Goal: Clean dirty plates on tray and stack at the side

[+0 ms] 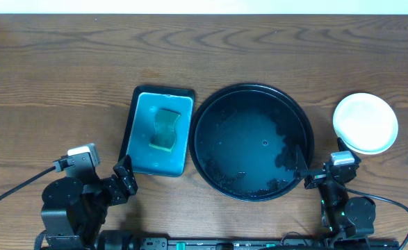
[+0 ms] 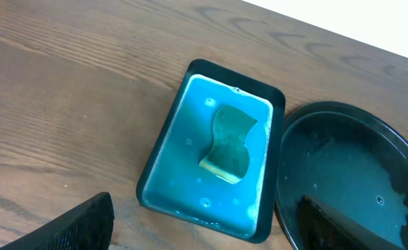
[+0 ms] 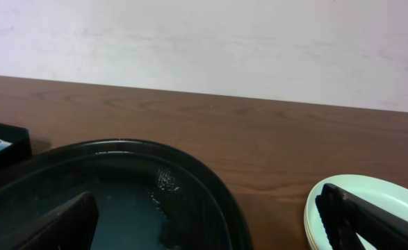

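My left gripper (image 1: 125, 178) sits at about 7 o'clock on the table (image 1: 51, 69), fingers spread wide and holding nothing. Just past it, toward 1 o'clock, lies the teal tray (image 1: 140, 156) with the sponge (image 1: 165, 130) resting in it. The black tray (image 1: 252, 89) at centre carries no plates, only a wet film and specks along its 2 to 7 o'clock side. My right gripper (image 1: 306, 173) is at the tray's 4 o'clock rim, fingers also apart and empty. The plates (image 1: 365, 123) are stacked on the table at the tray's 3 o'clock, apart from it.

I judge the cleaning and stacking finished, so the next move calls only for keeping both arms clear of the stack.

The overhead view shows the stack as one white disc. My right wrist view shows layered rims at its edge (image 3: 329, 208), though I cannot count them. My left wrist view shows the sponge (image 2: 229, 142) curled, one end lifted.
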Available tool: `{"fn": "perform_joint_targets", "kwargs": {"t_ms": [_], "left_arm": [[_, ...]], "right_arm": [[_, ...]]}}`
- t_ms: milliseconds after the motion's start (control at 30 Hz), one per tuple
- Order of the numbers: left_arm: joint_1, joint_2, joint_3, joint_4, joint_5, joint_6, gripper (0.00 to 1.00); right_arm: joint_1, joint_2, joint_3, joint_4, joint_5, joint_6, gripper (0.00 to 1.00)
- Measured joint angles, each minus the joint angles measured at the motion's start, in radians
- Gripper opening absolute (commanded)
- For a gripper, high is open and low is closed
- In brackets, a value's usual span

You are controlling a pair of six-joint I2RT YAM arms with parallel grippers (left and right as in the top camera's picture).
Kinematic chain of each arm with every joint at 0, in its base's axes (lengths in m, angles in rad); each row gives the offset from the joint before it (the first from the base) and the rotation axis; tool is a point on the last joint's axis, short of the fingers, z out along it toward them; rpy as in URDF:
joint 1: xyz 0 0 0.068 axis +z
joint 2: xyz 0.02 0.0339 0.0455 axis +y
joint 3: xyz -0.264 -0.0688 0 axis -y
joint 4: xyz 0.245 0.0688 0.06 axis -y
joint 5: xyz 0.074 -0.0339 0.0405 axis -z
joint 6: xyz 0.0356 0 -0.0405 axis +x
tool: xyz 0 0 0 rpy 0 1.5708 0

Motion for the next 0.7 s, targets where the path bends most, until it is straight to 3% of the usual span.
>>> {"fn": "perform_joint_targets", "kwargs": {"t_ms": [700], "left_arm": [[-0.012,-0.030,-0.029,-0.011,-0.005,0.005,0.84]], "right_arm": [[0.000,0.000,0.000,0.000,0.000,0.000,0.99]]}}
